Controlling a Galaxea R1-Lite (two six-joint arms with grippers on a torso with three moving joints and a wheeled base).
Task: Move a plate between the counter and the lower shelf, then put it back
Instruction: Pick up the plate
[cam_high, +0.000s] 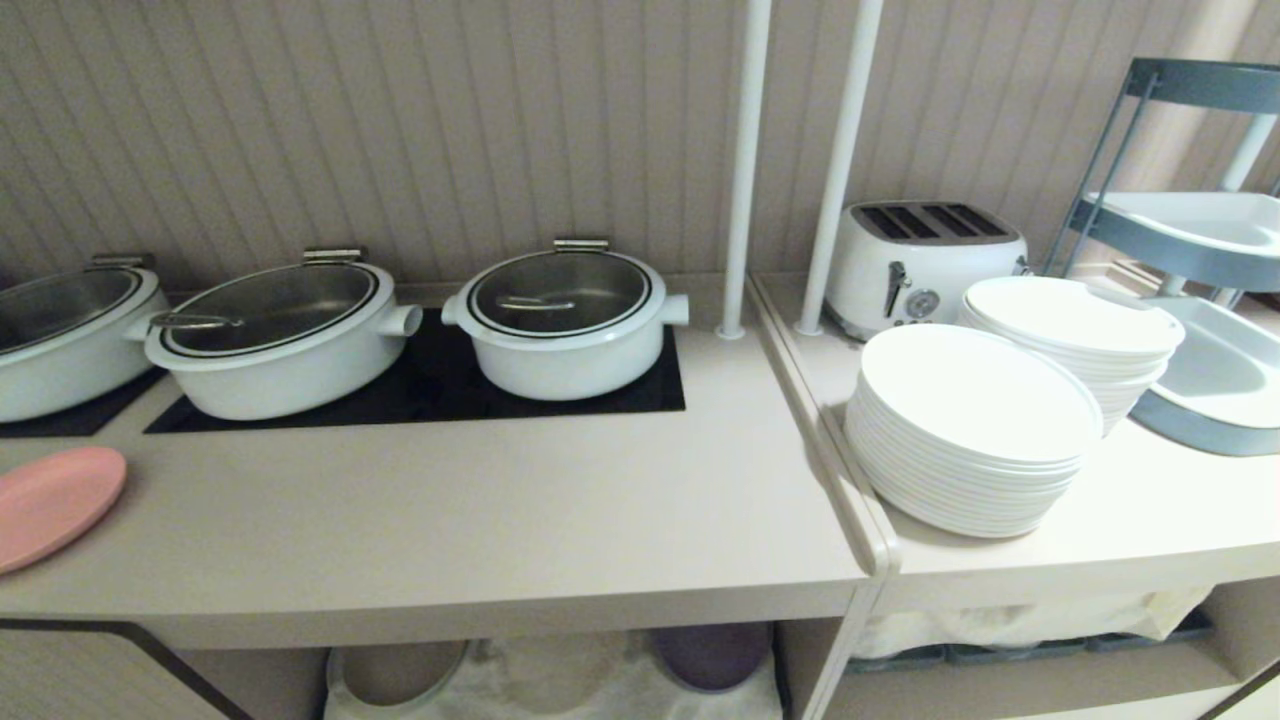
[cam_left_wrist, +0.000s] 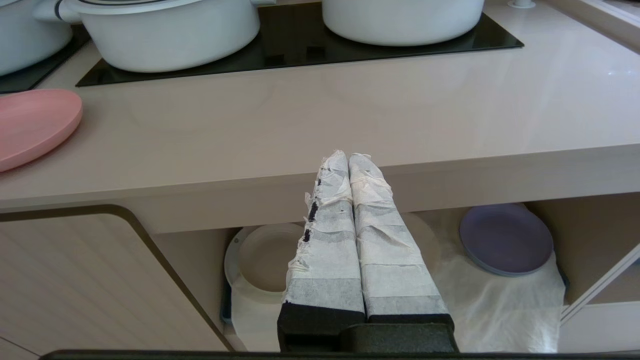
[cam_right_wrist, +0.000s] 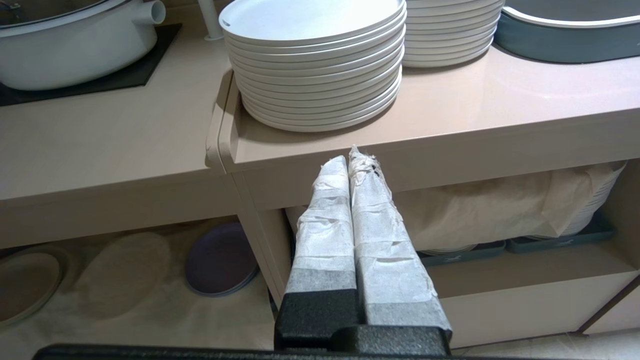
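Head view: pink plate (cam_high: 52, 505) lies flat on the counter (cam_high: 480, 520) at its far left, near the front edge, partly cut off by the frame. Three white lidded pots (cam_high: 565, 325) stand on the black hob panels (cam_high: 430, 385) behind. To the right, on the narrower top, two stacks of white plates (cam_high: 975, 425) and a toaster (cam_high: 925, 260). Below the counter, the lower shelf (cam_high: 560, 675) has a white cloth base, with a beige plate (cam_high: 395, 675) and a purple plate (cam_high: 710, 655) on it. Neither arm shows.

Left wrist view: left gripper (cam_left_wrist: 348, 156) hangs in front of the counter's front edge, wrapped fingers pressed together, holding nothing. Pink plate on the worktop, well apart from the gripper. Beige plate partly hidden behind the fingers, purple plate on the cloth in the cubby.

Right wrist view: right gripper (cam_right_wrist: 348, 160) sits in front of the narrower top's edge below a white plate stack, fingers together and empty. Purple plate visible in the lower shelf.
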